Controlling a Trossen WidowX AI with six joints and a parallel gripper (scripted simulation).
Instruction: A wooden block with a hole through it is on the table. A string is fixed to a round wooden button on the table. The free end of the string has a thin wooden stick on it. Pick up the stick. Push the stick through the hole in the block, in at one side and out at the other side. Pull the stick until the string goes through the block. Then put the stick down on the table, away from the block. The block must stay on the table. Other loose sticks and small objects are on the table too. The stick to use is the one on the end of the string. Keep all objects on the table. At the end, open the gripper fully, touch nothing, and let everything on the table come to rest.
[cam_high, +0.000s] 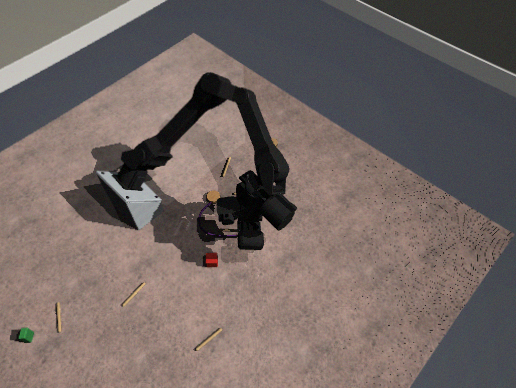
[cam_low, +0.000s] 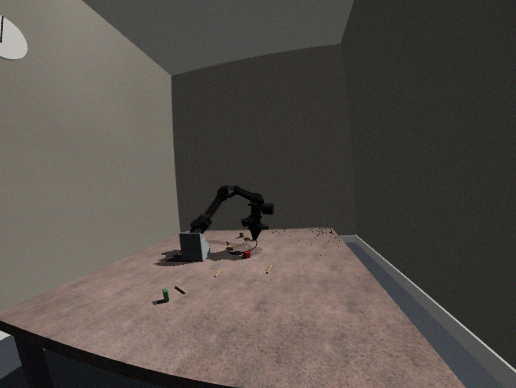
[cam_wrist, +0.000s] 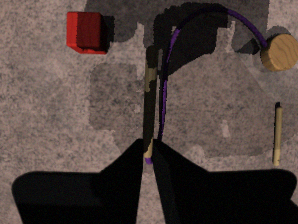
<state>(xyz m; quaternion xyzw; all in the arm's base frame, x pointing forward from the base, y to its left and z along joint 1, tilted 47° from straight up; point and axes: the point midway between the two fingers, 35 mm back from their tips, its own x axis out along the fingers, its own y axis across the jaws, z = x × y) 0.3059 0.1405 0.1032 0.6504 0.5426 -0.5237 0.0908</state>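
Observation:
My gripper (cam_low: 256, 239) (cam_wrist: 147, 144) is shut on the thin wooden stick (cam_wrist: 149, 112) near its purple-tied end. The stick points away from the fingers in the wrist view, and its far part is in shadow. It appears to be held above the table. The purple string (cam_wrist: 164, 95) (cam_high: 201, 221) curves from the gripper to the round wooden button (cam_high: 213, 196) (cam_wrist: 280, 52) (cam_low: 229, 247). A small tan object (cam_high: 274, 142) (cam_low: 241, 234) shows partly behind the arm, and one more is behind it too. I cannot tell which is the block; no hole shows.
A red block (cam_high: 211, 260) (cam_low: 246, 254) (cam_wrist: 86, 31) lies near the gripper. A loose stick (cam_high: 226, 167) (cam_wrist: 278, 135) lies beyond the button. Other loose sticks (cam_high: 134, 294) (cam_high: 59, 317) (cam_high: 208, 339) and a green block (cam_high: 26, 335) (cam_low: 165, 295) lie farther off. The grey base mount (cam_high: 142, 211) is left of the gripper.

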